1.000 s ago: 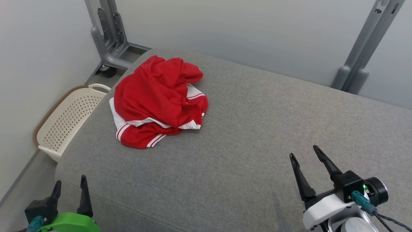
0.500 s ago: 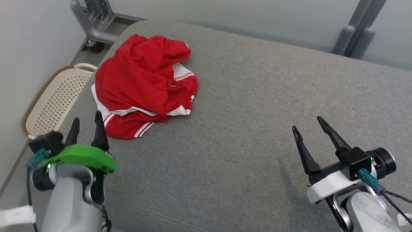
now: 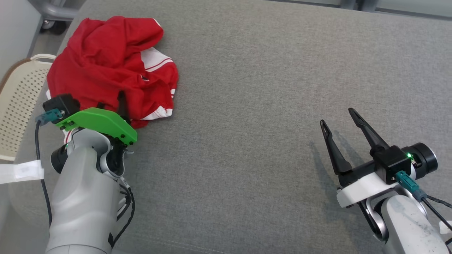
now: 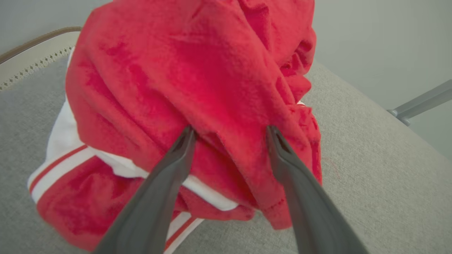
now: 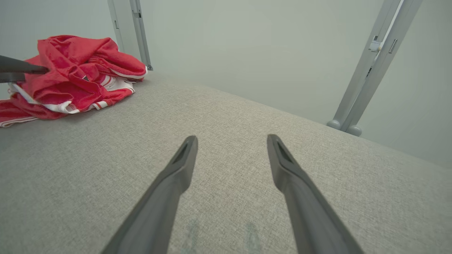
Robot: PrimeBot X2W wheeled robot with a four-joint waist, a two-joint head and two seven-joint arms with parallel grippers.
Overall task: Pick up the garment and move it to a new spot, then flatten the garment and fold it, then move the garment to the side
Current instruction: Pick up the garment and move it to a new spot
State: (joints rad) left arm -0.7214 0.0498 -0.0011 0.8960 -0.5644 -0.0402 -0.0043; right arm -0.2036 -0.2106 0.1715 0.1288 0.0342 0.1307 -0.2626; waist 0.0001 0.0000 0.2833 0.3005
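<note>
A crumpled red garment [image 3: 106,60] with white striped trim lies at the far left of the grey cushioned surface [image 3: 265,106]. My left gripper [image 3: 111,100], under its green cover, is at the garment's near edge. In the left wrist view the garment [image 4: 197,70] looms close, and the left gripper [image 4: 229,128] stands open with both tips pressed against a fold of red cloth between them. My right gripper [image 3: 337,117] is open over bare cushion at the lower right, far from the garment. In the right wrist view that gripper [image 5: 232,138] holds nothing, and the garment [image 5: 70,70] lies far left.
A cream perforated basket [image 3: 17,98] stands off the cushion's left edge, beside the garment. Grey metal frame legs [image 5: 370,63] rise behind the cushion against the pale wall. Wide bare cushion stretches between the two grippers.
The head camera has tipped down and closer. My left arm has reached forward from the near left corner until its fingers meet the garment. The right gripper stays open in much the same place.
</note>
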